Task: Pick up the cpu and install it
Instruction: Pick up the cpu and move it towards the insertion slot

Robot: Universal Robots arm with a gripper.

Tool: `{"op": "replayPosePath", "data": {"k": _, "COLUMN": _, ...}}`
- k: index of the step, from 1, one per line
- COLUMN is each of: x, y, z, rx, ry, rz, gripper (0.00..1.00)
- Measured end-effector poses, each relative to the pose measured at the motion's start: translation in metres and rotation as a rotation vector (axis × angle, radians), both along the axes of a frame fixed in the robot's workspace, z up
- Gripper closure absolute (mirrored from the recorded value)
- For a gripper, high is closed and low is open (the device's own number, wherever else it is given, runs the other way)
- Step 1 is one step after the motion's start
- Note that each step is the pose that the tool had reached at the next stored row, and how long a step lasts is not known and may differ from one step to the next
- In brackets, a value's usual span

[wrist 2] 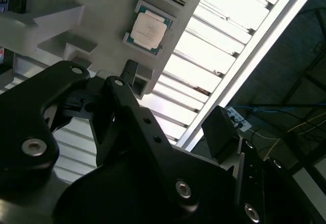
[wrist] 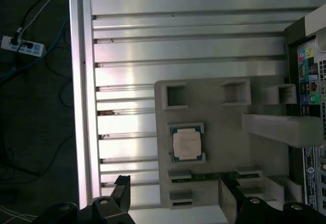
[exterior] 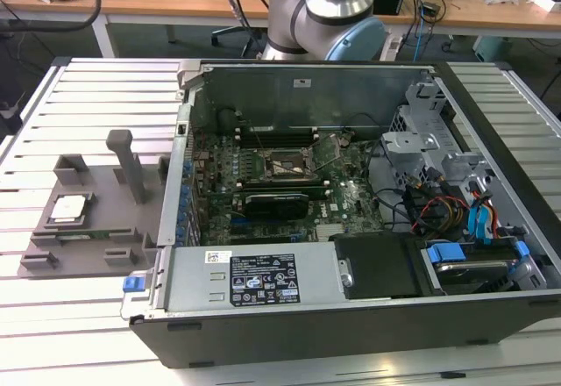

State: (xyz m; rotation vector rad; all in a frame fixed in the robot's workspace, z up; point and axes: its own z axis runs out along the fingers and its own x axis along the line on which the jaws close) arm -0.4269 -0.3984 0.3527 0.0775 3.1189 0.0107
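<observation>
Hovering near the tray (wrist: pixel 226 127), my pincer (wrist: pixel 174 196) has its two fingers (wrist: pixel 121 196) spread wide and grips nothing. The cpu (wrist: pixel 186 144) lies flat in its square recess on the tray, metal top up, apart from both fingers; the exterior view shows the cpu (exterior: pixel 68 210) in that same recess.

Progress, as I judge it: the pick-up is not yet made and the install is wholly left, so the task stands at its opening step. The computer case (exterior: pixel 351 338) lies open just beside the tray. The socket (exterior: pixel 279 168) on its board, well apart from the tray, carries no chip that I can see.

Hard to make out: whether the socket's frame is raised or closed, since wires cross it. My fingers are cut off by the edge of the first wrist view, so that view does not show them whole. The tall post (exterior: pixel 131 165) on the tray hides part of the tray behind it.
</observation>
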Motion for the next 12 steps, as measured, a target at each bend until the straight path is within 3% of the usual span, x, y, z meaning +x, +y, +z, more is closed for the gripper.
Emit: {"op": "replayPosePath", "data": {"k": 12, "x": 0.0000, "y": 0.0000, "z": -0.0092, "rx": 0.0000, "ry": 0.0000, "rz": 0.000, "gripper": 0.22}}
